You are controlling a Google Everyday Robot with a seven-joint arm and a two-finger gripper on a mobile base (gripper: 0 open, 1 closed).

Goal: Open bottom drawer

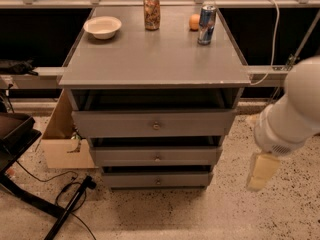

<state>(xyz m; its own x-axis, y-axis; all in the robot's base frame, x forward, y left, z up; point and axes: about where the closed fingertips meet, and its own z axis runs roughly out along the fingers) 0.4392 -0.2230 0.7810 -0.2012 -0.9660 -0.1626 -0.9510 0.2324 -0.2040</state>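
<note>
A grey cabinet (pixel 155 59) has three drawer fronts stacked under its top. The bottom drawer (pixel 157 180) is the narrowest and shortest, with a small round metal knob (pixel 158 181) at its centre, and stands shut near the floor. Above it are the mid-sized drawer (pixel 156 157) and the widest drawer (pixel 152 124). My white arm (pixel 295 109) hangs in at the right, and the gripper (pixel 261 171) points down beside the cabinet, right of the bottom drawer and apart from it.
On the cabinet top stand a white bowl (pixel 102 27), a brown can (pixel 151 12), a blue can (pixel 206 24) and an orange (pixel 194 22). A cardboard box (pixel 62 139) sits left of the cabinet. Black cables and a stand (pixel 70 196) lie on the speckled floor.
</note>
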